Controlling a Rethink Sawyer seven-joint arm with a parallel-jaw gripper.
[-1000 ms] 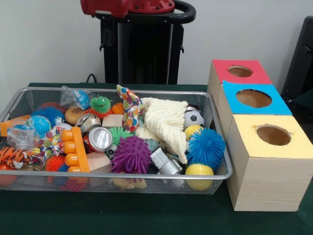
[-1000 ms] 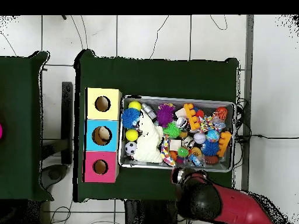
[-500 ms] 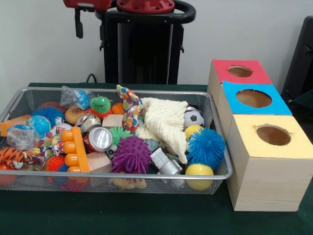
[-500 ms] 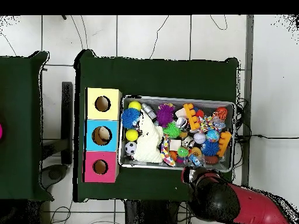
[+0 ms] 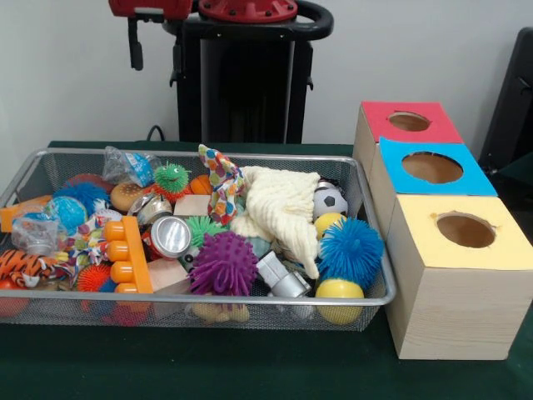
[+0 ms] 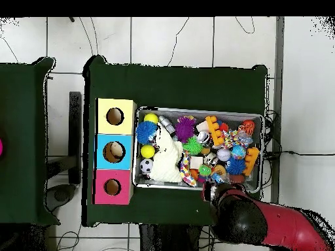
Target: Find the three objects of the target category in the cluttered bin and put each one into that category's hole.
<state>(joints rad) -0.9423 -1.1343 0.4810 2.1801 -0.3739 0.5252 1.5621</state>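
Claw (image 5: 133, 46) in view; open or closed unclear.

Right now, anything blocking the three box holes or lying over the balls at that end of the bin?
Holes in the red box, blue box and yellow box are all uncovered; only the bin wall stands between. The white cloth drapes against the soccer ball; the front yellow ball lies uncovered.

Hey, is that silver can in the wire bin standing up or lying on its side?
On its side. In the front view the silver can shows its round end toward the camera, resting among toys in the wire bin.
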